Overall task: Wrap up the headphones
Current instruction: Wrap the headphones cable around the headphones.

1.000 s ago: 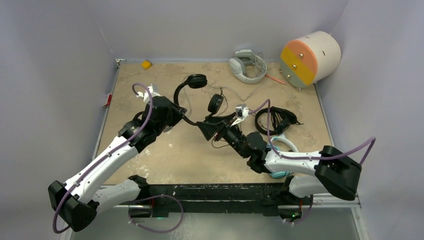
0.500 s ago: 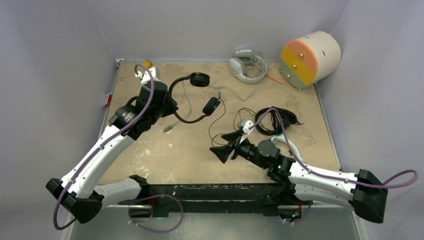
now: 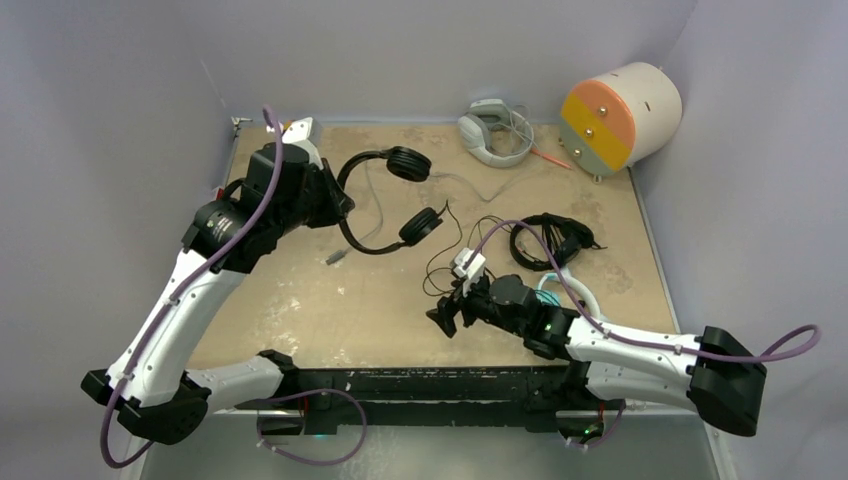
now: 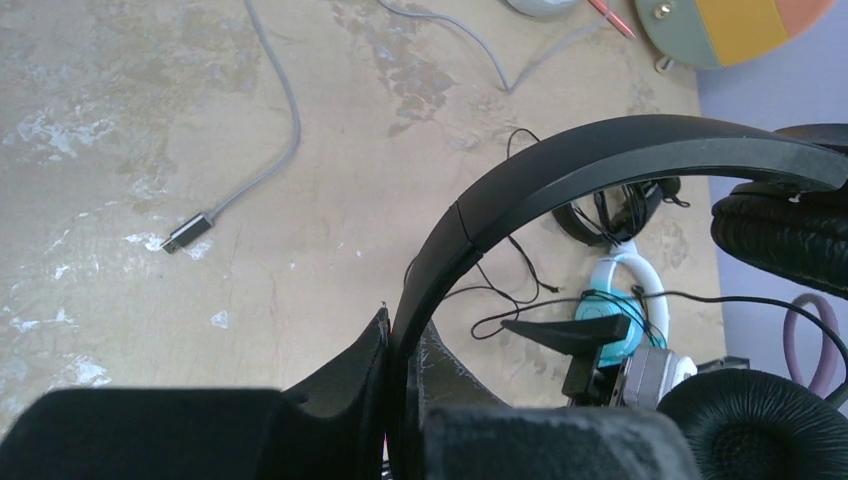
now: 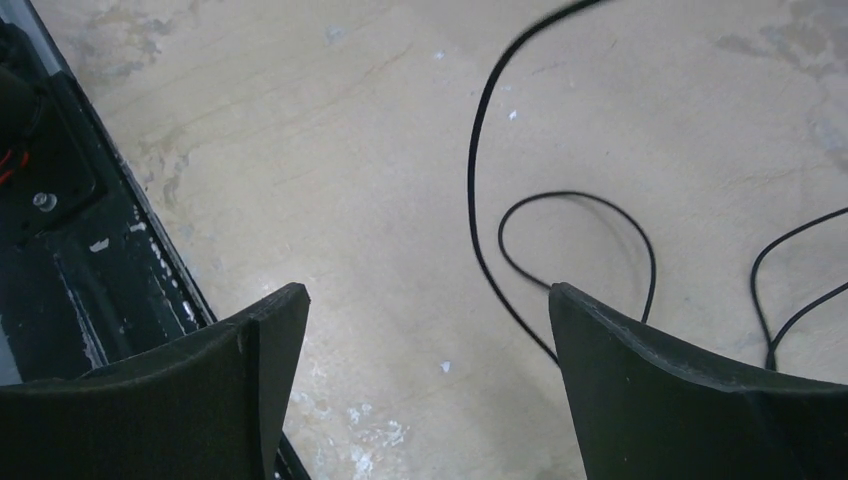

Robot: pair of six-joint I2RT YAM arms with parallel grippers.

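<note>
My left gripper is shut on the band of a slim black pair of headphones and holds it at the table's back left. Its ear cups hang to the right. In the left wrist view the band runs between my fingers. Its thin black cord trails in loops on the table. My right gripper is open and empty near the front edge, with the cord just beyond its fingertips. A second black pair lies coiled at the right. The teal pair is partly hidden by my right arm.
A grey-white headset and a cream cylinder with an orange and yellow face stand at the back right. A grey cable's plug lies left of centre. The black front rail is close to my right gripper.
My left gripper has lifted the black headphones higher. My right gripper has drawn away from them toward the front edge and stays open.
</note>
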